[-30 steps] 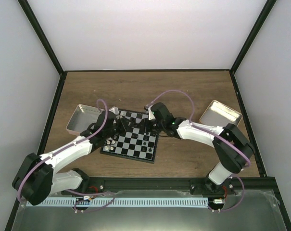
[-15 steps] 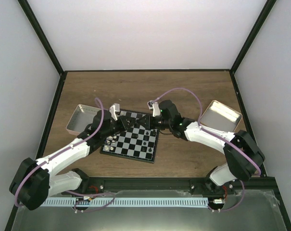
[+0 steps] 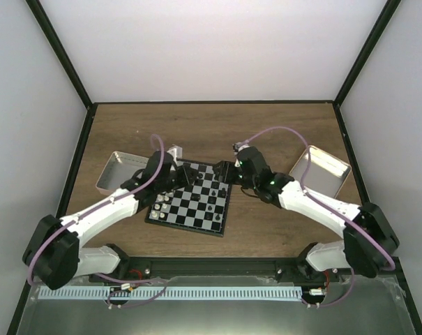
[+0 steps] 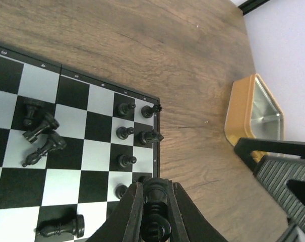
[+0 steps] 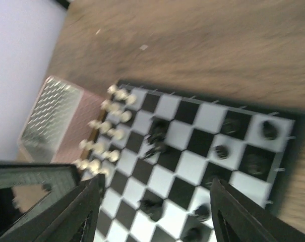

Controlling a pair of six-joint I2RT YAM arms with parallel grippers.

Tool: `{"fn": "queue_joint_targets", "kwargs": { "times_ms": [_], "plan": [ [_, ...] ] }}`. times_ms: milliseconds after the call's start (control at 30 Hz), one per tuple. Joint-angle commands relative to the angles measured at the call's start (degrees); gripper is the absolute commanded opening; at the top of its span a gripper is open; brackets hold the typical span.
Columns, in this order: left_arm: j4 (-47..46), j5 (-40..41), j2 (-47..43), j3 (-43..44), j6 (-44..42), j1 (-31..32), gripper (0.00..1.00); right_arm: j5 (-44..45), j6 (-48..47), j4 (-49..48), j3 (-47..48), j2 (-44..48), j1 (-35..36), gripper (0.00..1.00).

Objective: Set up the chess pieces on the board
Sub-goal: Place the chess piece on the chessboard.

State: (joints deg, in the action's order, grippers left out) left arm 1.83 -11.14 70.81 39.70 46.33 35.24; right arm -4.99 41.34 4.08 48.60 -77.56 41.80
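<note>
Over the far side of the board [image 3: 197,209], the left pincer [image 4: 155,209] is clenched on a black chess piece [image 4: 157,194]; to its right, the right pincer [image 5: 155,201] hangs released.

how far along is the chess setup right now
Roughly halfway, at a guess. Done: cream pieces line the board along the edge beside the pinkish tin, and several black pieces stand at the opposite edge. In hand: the left gripper is shut on a black piece near that edge; the right gripper is open and empty. Left: three toppled black pieces mid-board need standing in place.
</note>
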Motion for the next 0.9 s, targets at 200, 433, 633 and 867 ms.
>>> {"fn": "queue_joint_targets", "kwargs": {
  "times_ms": [200,433,633,867],
  "plan": [
    [21.3,20.0,14.1,18.5,-9.9,15.0,0.08,31.5,7.9,12.8,-5.7,11.5,-1.0,0.71],
    [26.0,23.3,19.4,21.6,-10.2,18.5,0.08,31.2,11.8,15.0,-8.5,13.1,-4.9,0.73],
    [26.9,22.3,23.7,23.4,-11.5,21.5,0.09,30.3,12.2,13.8,-9.6,13.1,-4.9,0.73],
    [28.0,23.9,29.3,27.5,-13.3,23.9,0.10,29.2,11.9,12.6,-10.4,13.0,-5.0,0.74]
  ]
}}
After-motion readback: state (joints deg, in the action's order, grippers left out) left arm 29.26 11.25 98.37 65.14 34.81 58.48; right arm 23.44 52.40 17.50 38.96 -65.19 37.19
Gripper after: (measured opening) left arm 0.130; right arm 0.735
